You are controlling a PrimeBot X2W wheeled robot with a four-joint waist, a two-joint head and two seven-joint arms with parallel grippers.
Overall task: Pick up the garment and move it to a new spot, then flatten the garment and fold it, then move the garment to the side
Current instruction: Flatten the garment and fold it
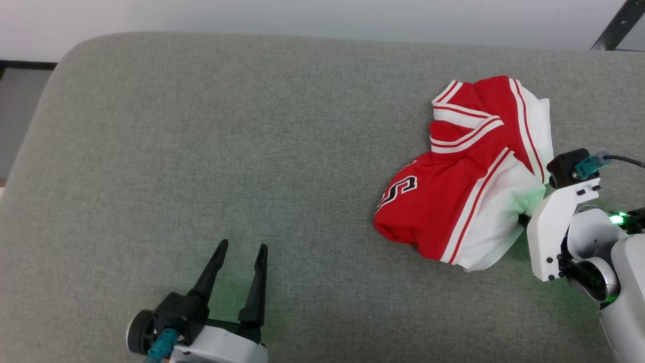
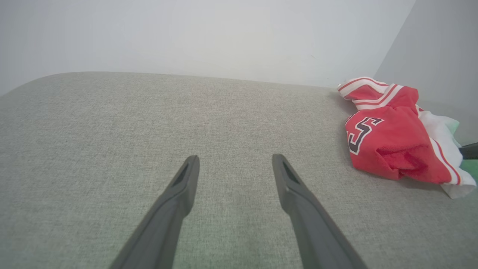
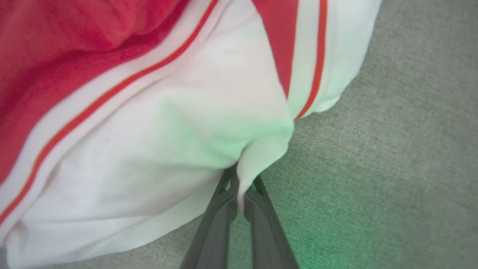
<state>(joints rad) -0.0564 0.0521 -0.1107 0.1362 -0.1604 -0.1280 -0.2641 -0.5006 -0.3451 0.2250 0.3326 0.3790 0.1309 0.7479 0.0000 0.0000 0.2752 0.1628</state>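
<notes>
- Shirt [image 1: 453, 201] lies crumpled in a heap on the right side of the grey cushion [image 1: 201, 151], closer to its far edge than its near one.
- Right gripper [image 3: 239, 185] has its fingers pressed together on a fold of the shirt's white sleeve fabric, at the heap's right side, low to the cushion.
- Left gripper [image 1: 242, 252] has its fingers spread with nothing between them, near the front edge, well apart from the shirt.
</notes>
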